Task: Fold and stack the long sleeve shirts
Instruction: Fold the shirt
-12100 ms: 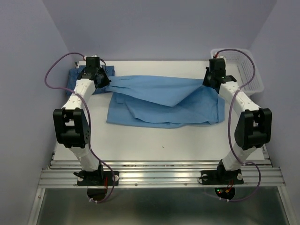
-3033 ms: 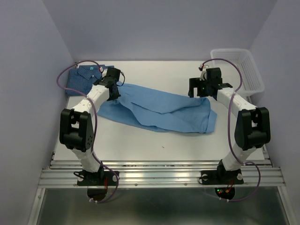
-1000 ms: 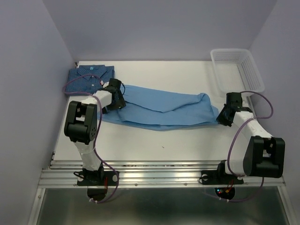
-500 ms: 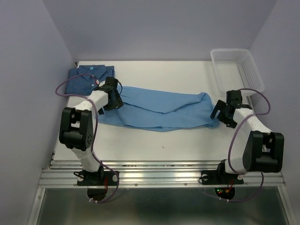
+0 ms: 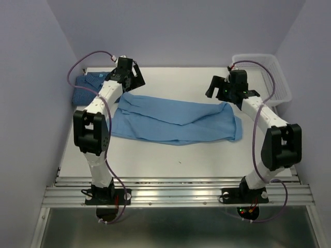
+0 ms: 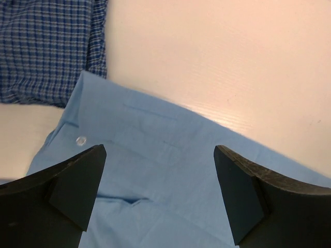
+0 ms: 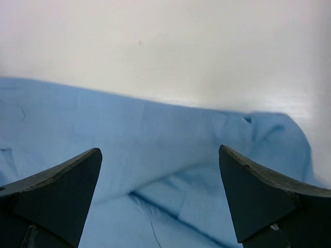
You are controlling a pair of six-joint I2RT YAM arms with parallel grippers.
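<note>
Your left fingers (image 6: pixel 67 188) stand wide apart with nothing between them, above the left end of the light shirt (image 5: pixel 176 120). Your right fingers (image 7: pixel 57 191) are just as wide apart and also hold nothing; they hang above the shirt's right end.

In the overhead view the light shirt lies across the middle of the surface (image 5: pixel 170 77) as a long band. It is doubled over itself, with slanting creases through its centre. Neither pair of fingers touches it.

The check shirt (image 5: pixel 85 89) sits in the upper left of that view, at the far left corner of the surface, partly hidden behind your left arm. In the left wrist view it fills the upper left corner. The light shirt's corner lies just beside its edge, though you cannot tell from here whether the two touch. A small white button (image 6: pixel 80 140) shows on the light shirt near the left finger.

In the right wrist view the light shirt covers the lower half, with a fold running through it, and bare surface lies above.

The basket (image 5: pixel 271 75) stands in the upper right of the overhead view, well apart from both shirts.
</note>
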